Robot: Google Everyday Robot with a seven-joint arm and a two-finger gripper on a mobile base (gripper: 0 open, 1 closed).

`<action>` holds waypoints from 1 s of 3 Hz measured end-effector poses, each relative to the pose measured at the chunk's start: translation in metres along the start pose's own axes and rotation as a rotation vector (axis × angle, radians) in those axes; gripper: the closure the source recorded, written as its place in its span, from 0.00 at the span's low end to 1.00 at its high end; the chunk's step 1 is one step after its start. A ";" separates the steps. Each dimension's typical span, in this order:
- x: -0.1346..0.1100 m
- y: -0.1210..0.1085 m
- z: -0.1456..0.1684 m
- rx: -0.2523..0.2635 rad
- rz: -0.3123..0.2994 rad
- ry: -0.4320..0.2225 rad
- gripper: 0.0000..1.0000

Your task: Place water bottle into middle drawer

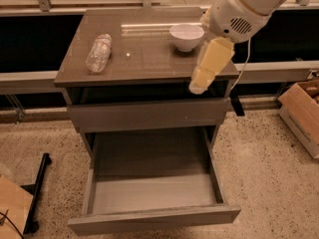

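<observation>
The water bottle (98, 53), clear and crinkled, lies on its side on the left of the cabinet top (144, 59). The middle drawer (149, 193) is pulled out wide open below, and its pale floor is bare. My gripper (199, 86) hangs from the white arm as a cream-coloured end over the front right edge of the cabinet top. It is well to the right of the bottle and above the drawer, and it holds nothing that I can see.
A white bowl (186, 36) stands at the back right of the top, just behind my arm. A shut drawer front (147, 114) sits above the open drawer. A cardboard box (304, 108) is on the floor at right, a black stand (37, 193) at left.
</observation>
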State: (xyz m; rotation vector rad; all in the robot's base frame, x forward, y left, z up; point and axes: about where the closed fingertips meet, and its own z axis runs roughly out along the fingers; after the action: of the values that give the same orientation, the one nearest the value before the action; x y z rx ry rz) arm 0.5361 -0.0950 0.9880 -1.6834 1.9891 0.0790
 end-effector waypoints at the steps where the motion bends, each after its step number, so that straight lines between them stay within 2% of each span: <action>1: -0.022 -0.018 0.043 0.011 0.139 -0.129 0.00; 2: -0.062 -0.055 0.094 0.024 0.243 -0.286 0.00; 3: -0.089 -0.080 0.129 0.010 0.287 -0.385 0.00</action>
State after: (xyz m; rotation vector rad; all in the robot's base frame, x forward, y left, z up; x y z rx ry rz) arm 0.6635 0.0150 0.9382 -1.2515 1.9091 0.4588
